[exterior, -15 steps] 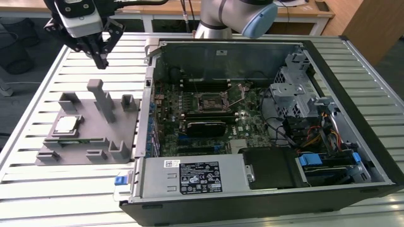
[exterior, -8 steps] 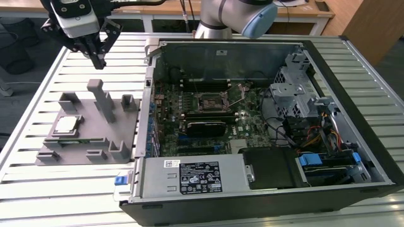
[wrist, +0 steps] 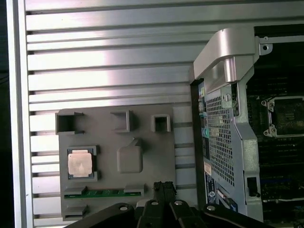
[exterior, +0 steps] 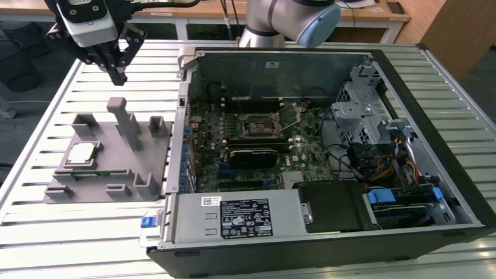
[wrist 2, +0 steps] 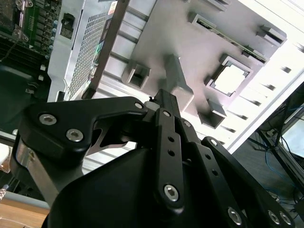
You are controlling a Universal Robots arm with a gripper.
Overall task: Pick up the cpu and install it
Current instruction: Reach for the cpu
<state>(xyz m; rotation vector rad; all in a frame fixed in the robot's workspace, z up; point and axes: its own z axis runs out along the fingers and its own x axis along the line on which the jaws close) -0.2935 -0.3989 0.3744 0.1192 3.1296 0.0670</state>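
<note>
Grey plastic fixture [exterior: 85,189] [wrist: 147,137] [wrist 2: 190,47]: one block with square pockets and one tall post [exterior: 124,122], lying flat on the slatted metal worktop [exterior: 46,226] [wrist: 118,61], just beside the open computer case [exterior: 434,87] on the exterior view's left.

Cpu [exterior: 81,154] [wrist: 80,164] [wrist 2: 231,79]: silvery square chip, seated flat in a framed pocket of the fixture, on the side away from the case. Nothing touches it.

Green strip [exterior: 93,172] [wrist: 104,193]: narrow board, lying in a slot of the fixture next to the cpu's pocket.

Pincer [exterior: 118,77] [wrist: 164,186] [wrist 2: 164,97]: black, fingers clenched tip to tip with nothing between them. In the exterior view it hangs in the air at the upper left, over the far part of the worktop, well apart from the cpu and clear of the fixture. In both wrist views the fixture and the cpu lie beyond the finger ends.

Computer case: black tower on its side, side panel off.
- Motherboard [exterior: 256,157]: dark green, with the socket [exterior: 256,123] [wrist: 285,116] near the middle, its metal frame raised.
- Power supply [exterior: 232,218]: grey metal box with labels, along the near edge.
- Drive cage [exterior: 360,110] and bundled cables [exterior: 387,168]: on the exterior view's right.

Arm [exterior: 287,20]: silver and blue joint, behind the case.
</note>
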